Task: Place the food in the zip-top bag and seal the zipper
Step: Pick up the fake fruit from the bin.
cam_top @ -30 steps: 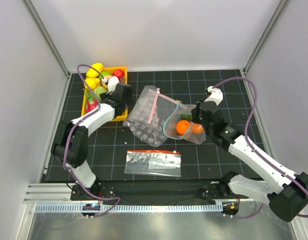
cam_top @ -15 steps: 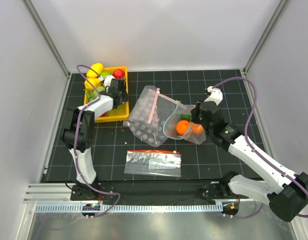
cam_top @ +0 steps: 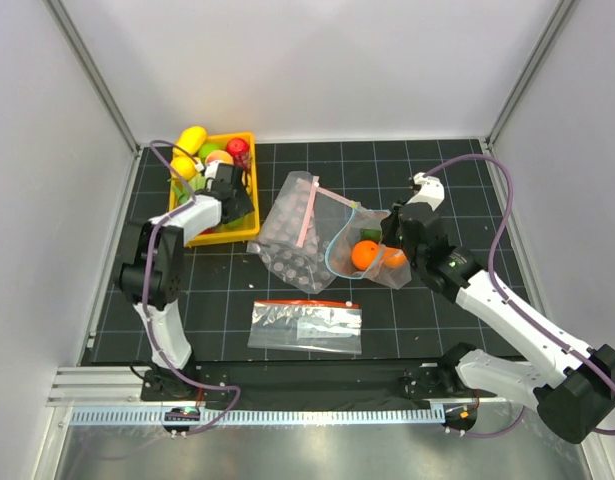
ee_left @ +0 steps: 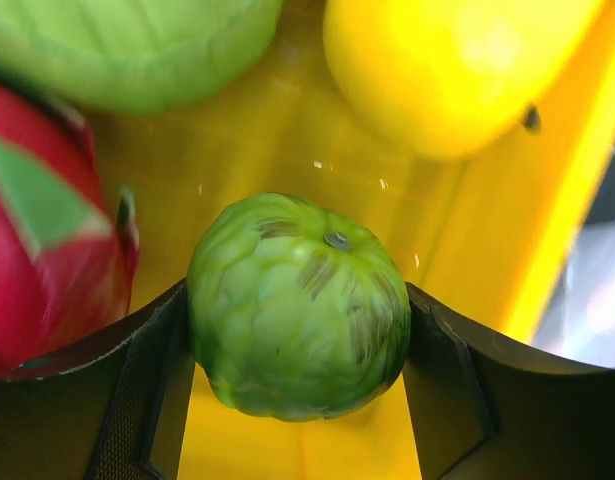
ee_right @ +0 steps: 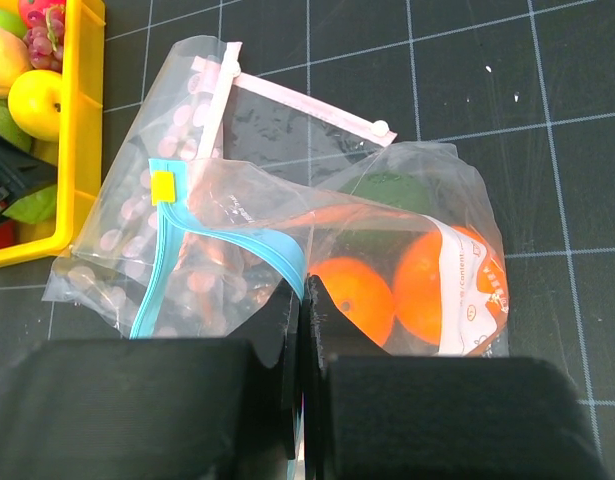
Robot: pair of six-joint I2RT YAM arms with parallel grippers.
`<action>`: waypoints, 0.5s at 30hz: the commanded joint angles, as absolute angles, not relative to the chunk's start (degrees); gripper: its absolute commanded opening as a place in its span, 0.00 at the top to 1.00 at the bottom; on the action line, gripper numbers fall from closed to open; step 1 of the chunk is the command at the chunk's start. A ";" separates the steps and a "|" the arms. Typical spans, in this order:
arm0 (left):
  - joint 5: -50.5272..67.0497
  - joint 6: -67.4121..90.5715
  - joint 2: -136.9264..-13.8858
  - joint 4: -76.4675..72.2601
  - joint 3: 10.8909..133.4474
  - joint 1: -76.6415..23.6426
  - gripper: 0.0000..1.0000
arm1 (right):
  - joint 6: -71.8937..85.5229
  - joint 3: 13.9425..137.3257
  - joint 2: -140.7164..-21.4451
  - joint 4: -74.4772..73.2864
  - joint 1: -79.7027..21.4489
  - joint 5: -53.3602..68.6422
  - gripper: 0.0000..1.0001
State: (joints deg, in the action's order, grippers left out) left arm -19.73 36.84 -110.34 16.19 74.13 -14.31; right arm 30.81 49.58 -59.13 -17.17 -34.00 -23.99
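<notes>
The crinkled clear plastic zip-top bag [cam_top: 365,252] is lying on the black gridded mat [cam_top: 437,170], a little right of centre in the overhead view, its mouth gaping toward 9 o'clock. Its thin light-blue zipper [ee_right: 177,262] is curving along that mouth, with a small yellow tab at one end. A white label [ee_right: 477,290] with orange print is showing on the bag's side; the writing is too small to read. Inside the zip-top bag, two round orange fruits [ee_right: 352,298] are sitting side by side, with one dark green piece [ee_right: 387,190] at their 12 o'clock.

The right gripper [ee_right: 302,300] is pressed together, pinching the bag's film just beside the mouth.

Three bags are lying on the mat in all. A dotted clear bag with a pink strip [cam_top: 292,235] is touching the zip-top bag at its 9 o'clock, and a flat clear bag with a red-orange strip [cam_top: 305,325] is lying apart at 7 o'clock.

At 10 o'clock, the yellow plastic tray [cam_top: 253,160] is holding toy fruit. The left gripper [ee_left: 297,300] is reaching into it, both fingers [ee_left: 152,380] pressing against the sides of a bumpy green round fruit [ee_left: 299,330]. The left wrist view is showing three more pieces around it: a yellow fruit [ee_left: 457,70], a pale green one [ee_left: 127,40] and a red one with green flaps [ee_left: 47,250].
</notes>
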 commanded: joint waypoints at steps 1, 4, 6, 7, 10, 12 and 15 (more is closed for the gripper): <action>-20.56 38.58 -101.36 14.94 71.55 -17.21 0.44 | 31.55 50.10 -58.89 -14.24 -33.92 -23.82 0.99; -19.43 39.29 -95.48 13.11 68.22 -19.85 0.44 | 31.47 50.01 -59.24 -14.15 -33.84 -23.73 0.99; -14.69 39.11 -92.13 9.08 66.02 -21.78 0.44 | 31.47 50.10 -59.59 -14.06 -33.84 -23.56 0.99; -13.20 39.20 -89.24 7.92 63.83 -22.49 0.44 | 31.38 50.18 -59.68 -13.98 -33.84 -23.29 0.99; -7.83 39.03 -85.26 4.66 61.79 -25.74 0.44 | 31.20 50.54 -59.50 -14.50 -33.84 -22.76 0.99; -5.90 38.85 -81.92 3.53 60.65 -28.98 0.44 | 31.11 50.45 -58.98 -14.68 -33.84 -23.64 0.99; -5.88 38.23 -78.50 2.46 60.29 -34.34 0.43 | 31.02 49.92 -58.27 -14.15 -33.84 -24.43 0.99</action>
State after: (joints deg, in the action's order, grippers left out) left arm -9.08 38.59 -81.84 7.42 60.84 -30.11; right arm 30.76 49.58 -59.61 -17.08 -34.00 -22.98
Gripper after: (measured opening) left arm 0.737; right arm 0.041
